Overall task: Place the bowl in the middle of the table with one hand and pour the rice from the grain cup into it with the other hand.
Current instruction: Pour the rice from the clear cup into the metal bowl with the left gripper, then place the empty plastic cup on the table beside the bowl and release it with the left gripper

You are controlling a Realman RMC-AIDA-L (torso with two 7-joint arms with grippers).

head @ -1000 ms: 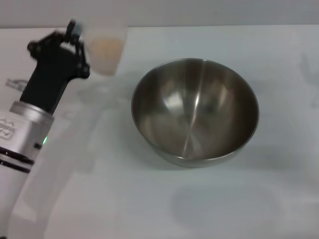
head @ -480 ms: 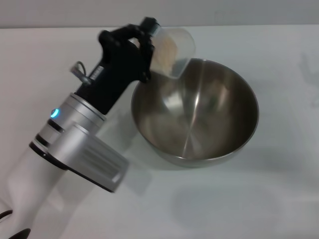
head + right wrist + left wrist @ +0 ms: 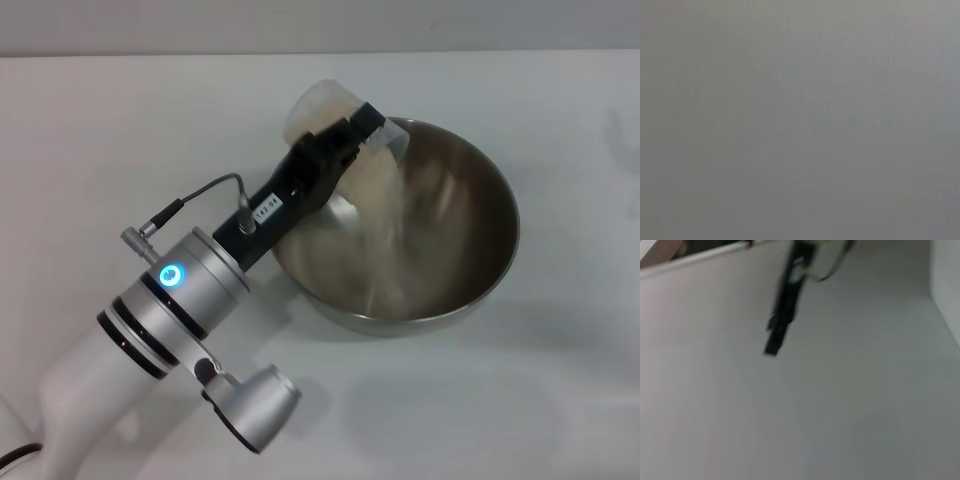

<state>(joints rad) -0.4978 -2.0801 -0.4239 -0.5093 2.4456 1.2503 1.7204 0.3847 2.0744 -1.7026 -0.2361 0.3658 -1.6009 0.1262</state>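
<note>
The steel bowl (image 3: 440, 250) stands on the white table (image 3: 120, 130), right of centre in the head view. My left gripper (image 3: 345, 135) is shut on the clear grain cup (image 3: 325, 105) and holds it tipped over the bowl's far left rim. A pale stream of rice (image 3: 385, 215) falls from the cup into the bowl. My right gripper is out of the head view; the right wrist view shows only plain grey.
The left arm (image 3: 180, 290) reaches from the near left across the table to the bowl. The left wrist view shows a white surface and a dark blurred arm part (image 3: 785, 305) farther off.
My left gripper has carried the cup right, from left of the bowl to over its rim, and tipped it. Rice now pours into the bowl.
</note>
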